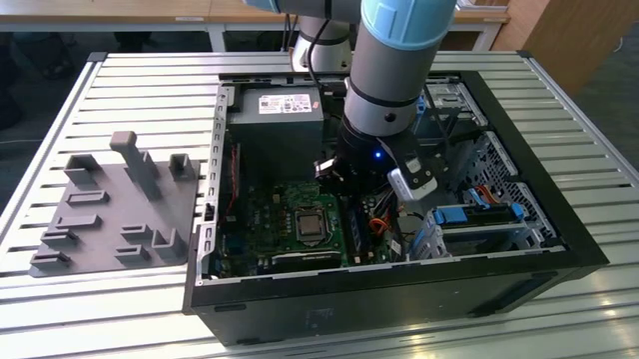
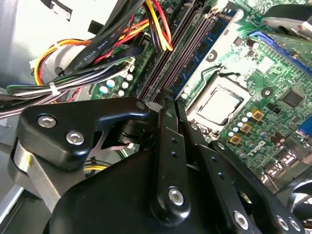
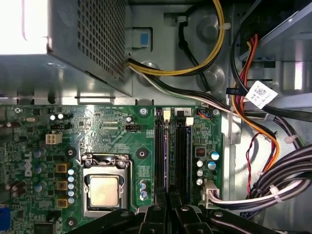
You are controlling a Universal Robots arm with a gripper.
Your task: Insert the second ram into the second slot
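Slatted metal counter (image 1: 150, 82) carries an open computer case (image 1: 399, 299), with the arm (image 1: 394, 67) reaching inside. In the second wrist view the tool (image 2: 168, 100) has its fingers together; whether they pinch anything I cannot tell. Straight ahead of its tip the second ram (image 2: 204, 48) stands on edge in a slot beside the processor socket (image 2: 217, 105), long axis running directly away from the tool.

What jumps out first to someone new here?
The robot arm reaching into the open computer case on the slatted table. In the first wrist view its gripper hangs over the memory slots, beside the bare processor. A grey fixture tray lies at the exterior view's left.
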